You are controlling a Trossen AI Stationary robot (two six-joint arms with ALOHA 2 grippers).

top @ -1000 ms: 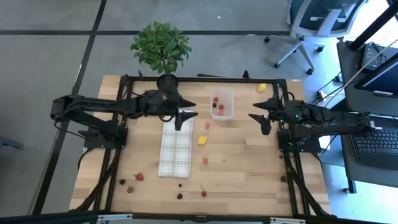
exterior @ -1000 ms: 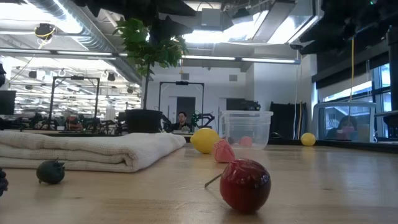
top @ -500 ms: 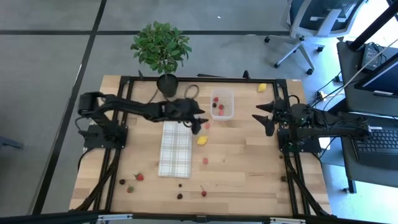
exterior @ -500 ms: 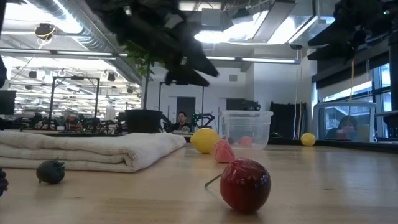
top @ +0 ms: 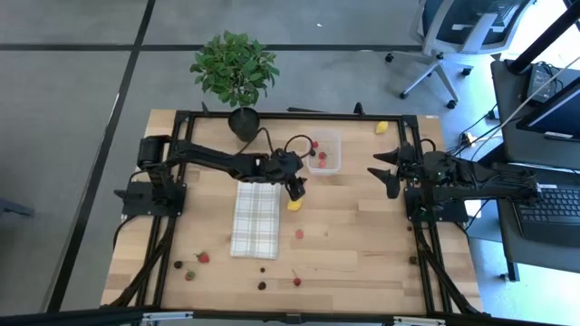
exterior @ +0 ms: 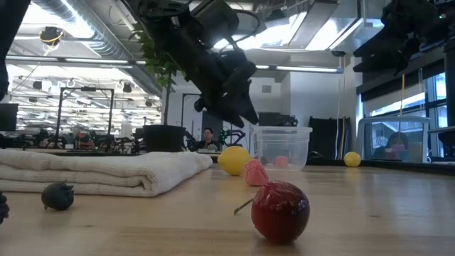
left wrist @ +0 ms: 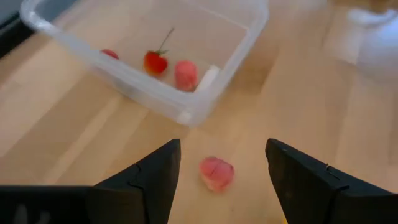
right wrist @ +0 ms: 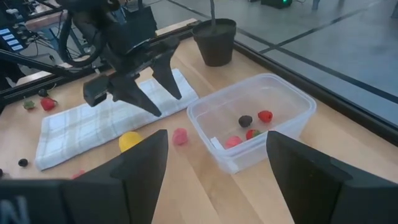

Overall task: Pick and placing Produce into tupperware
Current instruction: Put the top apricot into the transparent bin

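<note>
Left wrist view: left gripper (left wrist: 217, 167), fingers apart, straddles a pink piece (left wrist: 216, 173); tupperware (left wrist: 155, 56) lies at 11 o'clock beyond.

A potted plant (top: 234, 72) stands at the table's (top: 362, 254) far edge, a checked cloth (top: 256, 220) lying nearby.

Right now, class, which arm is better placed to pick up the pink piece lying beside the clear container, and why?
The left. Its gripper hangs open directly over the pink piece, which sits between its fingers just outside the tupperware. The right gripper waits farther off, near the table's right side.
</note>
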